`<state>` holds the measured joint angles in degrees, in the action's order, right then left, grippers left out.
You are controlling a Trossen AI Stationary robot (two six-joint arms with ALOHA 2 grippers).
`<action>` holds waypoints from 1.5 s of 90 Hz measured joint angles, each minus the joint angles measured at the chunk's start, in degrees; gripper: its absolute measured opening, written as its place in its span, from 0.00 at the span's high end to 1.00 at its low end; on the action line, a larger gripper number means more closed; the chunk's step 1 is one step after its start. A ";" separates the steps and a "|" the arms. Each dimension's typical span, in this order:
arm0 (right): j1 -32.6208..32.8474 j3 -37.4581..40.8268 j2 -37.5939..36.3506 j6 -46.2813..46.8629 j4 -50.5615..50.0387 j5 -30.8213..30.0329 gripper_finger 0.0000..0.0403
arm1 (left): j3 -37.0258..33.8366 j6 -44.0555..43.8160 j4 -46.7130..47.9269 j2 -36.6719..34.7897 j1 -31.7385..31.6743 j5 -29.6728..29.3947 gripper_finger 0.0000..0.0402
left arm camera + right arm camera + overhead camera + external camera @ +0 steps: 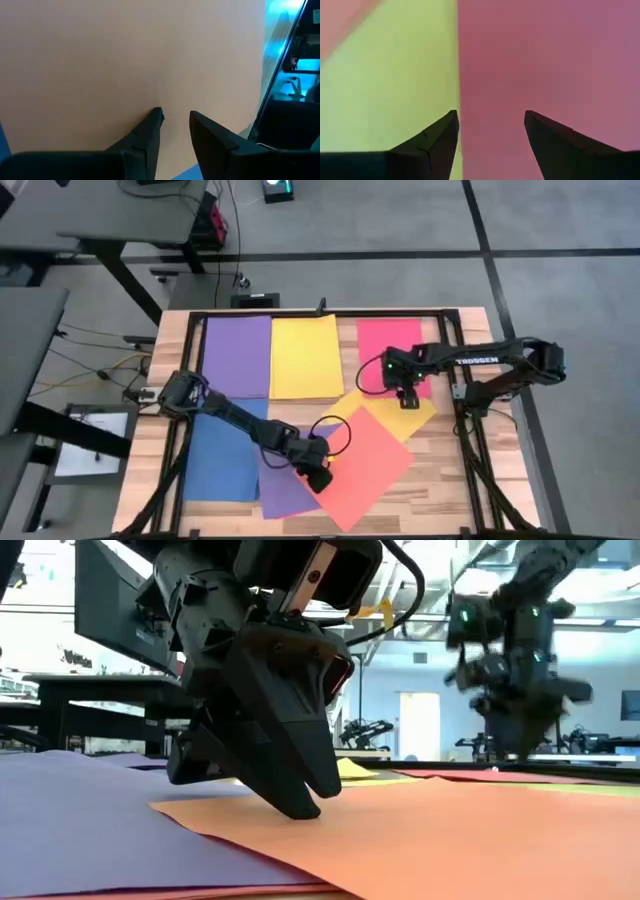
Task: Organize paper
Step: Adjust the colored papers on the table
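The flat orange-coral paper sheet (450, 840) lies under my left gripper (300, 802), fingers slightly apart, tips on it. My right gripper (405, 398), fingers wide apart, hovers where the yellow sheet (390, 85) meets the red-pink sheet (545, 65).

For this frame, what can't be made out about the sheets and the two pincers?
- High view: whether the left pincer touches the orange sheet; the arm covers the contact.
- High view: the lower purple sheet, mostly under orange and arm.
- Low view: the right pincer, blurred.
- Right wrist view: the red-pink sheet, cut off by the edges.
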<state>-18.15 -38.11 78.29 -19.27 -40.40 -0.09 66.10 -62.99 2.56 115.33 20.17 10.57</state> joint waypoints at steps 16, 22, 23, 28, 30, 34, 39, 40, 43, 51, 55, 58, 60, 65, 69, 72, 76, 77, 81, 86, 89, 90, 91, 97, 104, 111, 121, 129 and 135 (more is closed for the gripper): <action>3.52 -1.16 -2.46 2.96 -1.89 2.86 0.46 | -0.39 1.66 5.00 -5.04 -1.14 -0.88 0.77; 5.22 -2.43 -4.90 3.61 -1.98 2.68 0.46 | -0.25 2.73 7.50 -7.83 -1.80 -0.90 0.77; 5.34 -2.65 -5.31 3.88 -1.88 2.35 0.46 | -0.23 2.93 8.10 -8.34 -1.93 -0.91 0.77; 5.64 -3.29 -7.28 5.55 -0.52 -0.32 0.46 | -0.21 4.15 10.91 -10.62 -2.58 -0.92 0.77; 5.65 -3.35 -7.98 6.58 0.36 -0.66 0.46 | -0.21 4.71 11.34 -11.19 -2.83 -0.87 0.77; 5.53 -3.49 -9.09 8.67 2.00 -0.92 0.46 | -0.17 5.90 11.88 -12.29 -3.41 -0.84 0.77; 5.21 -4.02 -10.19 11.43 2.60 -0.75 0.46 | -0.19 7.90 12.70 -13.61 -4.40 -0.61 0.77; 5.26 -4.21 -10.42 12.13 2.62 -0.57 0.46 | -0.19 8.29 12.61 -13.88 -4.60 -0.57 0.77; 5.28 -4.69 -10.89 14.86 2.79 0.28 0.46 | -0.17 9.31 12.01 -14.77 -5.22 -0.55 0.77; 5.35 -5.38 -11.37 29.06 3.11 3.62 0.46 | -0.11 11.62 11.77 -17.00 -7.35 -0.39 0.77; 5.63 -5.39 -11.37 37.63 3.55 5.42 0.46 | -0.11 12.72 11.97 -17.73 -8.84 -0.36 0.77; 6.24 -5.39 -11.18 43.07 3.84 6.32 0.46 | -0.08 13.28 12.44 -17.95 -10.16 -0.34 0.77; 6.90 -5.42 -10.91 46.15 4.09 6.53 0.46 | -0.08 13.59 12.94 -18.01 -11.11 -0.34 0.77; 8.90 -5.44 -10.06 51.68 4.17 6.60 0.46 | -0.07 14.92 14.78 -17.97 -13.48 -0.30 0.77; 10.94 -5.44 -8.89 54.49 4.25 6.46 0.46 | -0.07 17.20 16.50 -17.52 -15.25 0.19 0.77; 12.46 -5.44 -7.90 56.83 4.95 6.08 0.46 | -0.04 19.42 17.35 -16.80 -16.48 1.19 0.77; 14.78 -5.44 -6.08 60.58 6.65 5.80 0.46 | 0.02 22.35 18.88 -15.72 -17.72 2.41 0.77; 15.35 -5.44 -5.62 61.53 7.27 5.74 0.46 | 0.01 23.08 19.39 -15.41 -18.04 2.56 0.77; 17.72 -5.44 -3.69 65.36 10.29 5.33 0.46 | -0.07 25.77 20.97 -14.22 -19.13 2.74 0.77; 21.17 -5.44 -1.02 69.68 15.93 4.58 0.46 | -0.11 29.43 21.52 -13.14 -20.35 2.70 0.77; 23.28 -5.44 0.77 71.89 19.89 3.87 0.46 | -0.08 31.46 21.47 -12.85 -20.93 2.67 0.77; 23.96 -5.44 1.40 72.52 21.26 3.59 0.46 | -0.08 32.01 21.52 -12.85 -21.11 2.67 0.77; 24.70 -5.44 2.05 73.04 22.61 3.29 0.46 | -0.08 32.50 21.66 -12.85 -21.28 2.68 0.77; 28.26 -5.44 6.26 75.86 31.16 1.41 0.46 | -0.06 35.02 22.92 -13.09 -22.10 2.65 0.77; 31.36 -5.44 11.12 79.66 38.82 -1.89 0.46 | -0.06 37.23 25.20 -14.58 -22.48 2.75 0.77; 33.30 -5.50 15.77 83.29 41.44 -4.20 0.46 | 0.04 39.52 27.17 -16.61 -22.48 2.75 0.77; 35.86 -5.81 19.84 85.24 40.13 -4.17 0.46 | 0.05 42.35 30.86 -18.33 -22.45 2.80 0.77; 38.62 -5.94 20.05 84.16 35.72 -2.99 0.46 | 0.05 44.00 33.78 -19.19 -22.14 3.03 0.77; 41.08 -5.90 18.29 83.09 29.36 -2.28 0.46 | 0.05 45.07 35.80 -19.34 -21.80 3.73 0.77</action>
<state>22.93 -44.01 96.57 63.82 -11.04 -2.37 66.15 -17.92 38.36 95.99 -1.62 14.29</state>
